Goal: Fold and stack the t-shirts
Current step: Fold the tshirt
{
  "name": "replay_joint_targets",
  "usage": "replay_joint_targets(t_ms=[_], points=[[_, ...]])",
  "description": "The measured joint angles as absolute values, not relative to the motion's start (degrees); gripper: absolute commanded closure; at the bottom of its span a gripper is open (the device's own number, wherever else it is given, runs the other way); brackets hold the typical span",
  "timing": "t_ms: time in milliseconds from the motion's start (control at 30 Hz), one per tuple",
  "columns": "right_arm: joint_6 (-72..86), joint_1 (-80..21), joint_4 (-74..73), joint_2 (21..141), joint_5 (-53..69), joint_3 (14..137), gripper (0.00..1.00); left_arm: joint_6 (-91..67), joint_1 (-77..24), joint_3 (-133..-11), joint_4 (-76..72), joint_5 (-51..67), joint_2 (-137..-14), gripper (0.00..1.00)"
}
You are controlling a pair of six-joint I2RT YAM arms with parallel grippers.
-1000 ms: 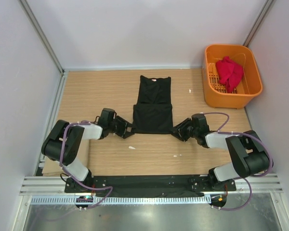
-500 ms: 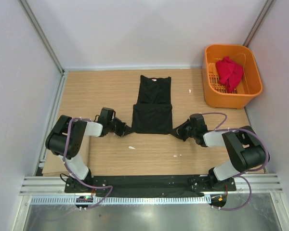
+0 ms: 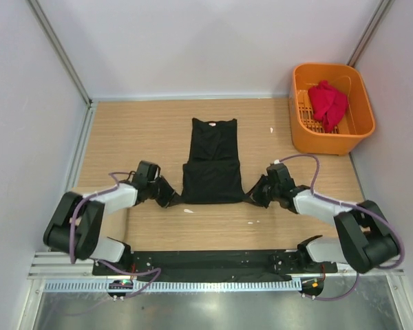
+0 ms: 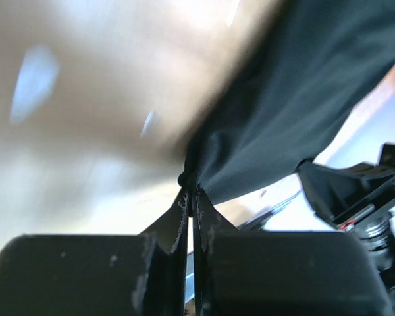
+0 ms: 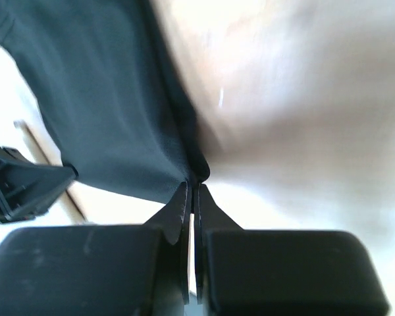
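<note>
Plain blk t-shirt (image 3: pixel 212 172), bright red t-shirt (image 3: pixel 328 103), orange slotted basket (image 3: pixel 329 143), tan wood-grain table (image 3: pixel 138 130), white walls (image 3: pixel 193 48)

Items I log on my remote feed, besides the job itself:

1. Wooden table (image 3: pixel 138 130), light grain, running from the back wall to the near rail.
2. Orange slotted plastic basket (image 3: pixel 328 143), far right corner of the table, just beside the right wall.
3. Flat tan sheet (image 3: pixel 121 229), near left corner, mostly covered.
4. Small white scraps on the wood: one (image 3: pixel 188 210) left of centre, one (image 3: pixel 250 222) right of centre, one (image 3: pixel 272 129) just beside the basket.
5. White back wall (image 3: pixel 206 48), with a metal post (image 3: pixel 58 51) on its left.
6. Black base plate (image 3: pixel 213 260) along the near edge, with a white slotted strip (image 3: pixel 213 285) in front of it.
</note>
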State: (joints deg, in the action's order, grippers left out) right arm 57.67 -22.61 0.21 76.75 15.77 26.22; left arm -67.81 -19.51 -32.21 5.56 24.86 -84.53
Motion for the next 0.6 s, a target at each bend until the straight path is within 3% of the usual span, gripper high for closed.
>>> replay_joint_targets(t_ms=[300, 600], points=[[60.84, -33.69, -12.14, 54.11, 13.85, 17.50, 0.99, -69.69, -24.99, -20.23, 14.57, 23.38, -60.66, 1.00], [65.30, -38.30, -28.16, 34.30, 13.65, 14.57, 0.99, -75.02, -31.16, -18.59, 25.78, 21.30, -41.89, 1.00]])
